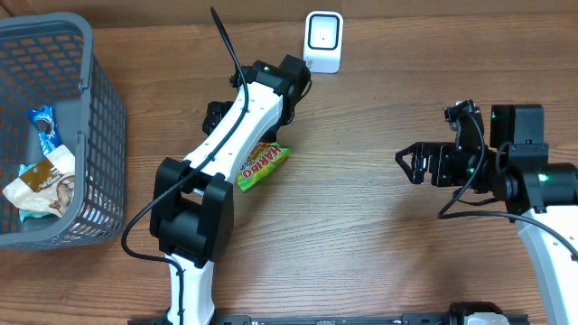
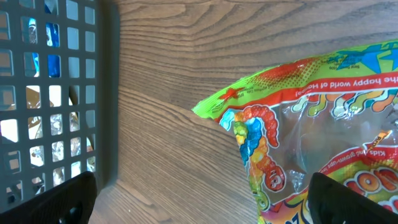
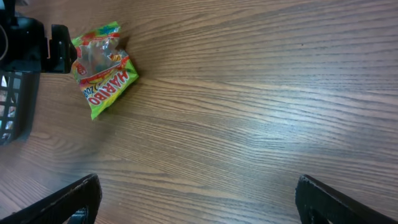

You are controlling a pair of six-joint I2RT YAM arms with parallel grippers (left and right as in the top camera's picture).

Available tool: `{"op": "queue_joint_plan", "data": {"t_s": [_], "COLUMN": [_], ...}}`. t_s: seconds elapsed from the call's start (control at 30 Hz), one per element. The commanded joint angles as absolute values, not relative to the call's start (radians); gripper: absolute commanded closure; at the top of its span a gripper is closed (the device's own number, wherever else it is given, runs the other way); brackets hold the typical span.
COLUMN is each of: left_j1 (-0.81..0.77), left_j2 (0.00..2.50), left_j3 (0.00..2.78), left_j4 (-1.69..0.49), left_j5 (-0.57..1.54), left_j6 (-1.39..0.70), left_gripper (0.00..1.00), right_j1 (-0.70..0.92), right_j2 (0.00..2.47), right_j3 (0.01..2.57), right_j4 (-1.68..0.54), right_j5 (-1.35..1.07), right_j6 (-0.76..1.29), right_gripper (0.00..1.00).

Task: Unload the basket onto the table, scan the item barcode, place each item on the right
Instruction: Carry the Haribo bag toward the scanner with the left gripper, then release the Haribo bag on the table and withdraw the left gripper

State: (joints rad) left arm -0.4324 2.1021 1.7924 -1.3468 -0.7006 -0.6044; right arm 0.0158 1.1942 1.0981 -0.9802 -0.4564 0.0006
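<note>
A: We've got the left tool point(image 2: 200, 180) spread wide over the candy bag point(image 1: 264, 164), which lies flat on the desk point(image 1: 361, 257), short of the scanner point(image 1: 323, 41).
B: Ready to straddle it, we'd say. Our right tool point(image 1: 404, 164) gapes too, empty, parked well clear for room.

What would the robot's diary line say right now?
left gripper open near Haribo bag | right gripper open, empty | scanner untouched
</note>
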Motion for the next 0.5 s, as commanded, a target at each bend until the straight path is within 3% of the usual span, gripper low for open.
{"op": "queue_joint_plan", "data": {"t_s": [0.0,0.47], "left_j1": [-0.440,-0.440], "left_j2": [2.093,2.093], "left_j3": [1.817,1.885], "left_j4": [-1.351,-1.379], "left_j5": [-0.724,-0.714], "left_j6": [-0.633,-0.633], "left_gripper": [0.00,0.00], "right_j1": [0.024,0.024], "right_j2": [1.192,1.192], "right_j3": [1.127,1.127], "right_j4": [-0.975,-0.975], "right_j5": [-0.466,-0.466], "right_j6": [0.002,0.002], "right_gripper": [0.00,0.00]}}
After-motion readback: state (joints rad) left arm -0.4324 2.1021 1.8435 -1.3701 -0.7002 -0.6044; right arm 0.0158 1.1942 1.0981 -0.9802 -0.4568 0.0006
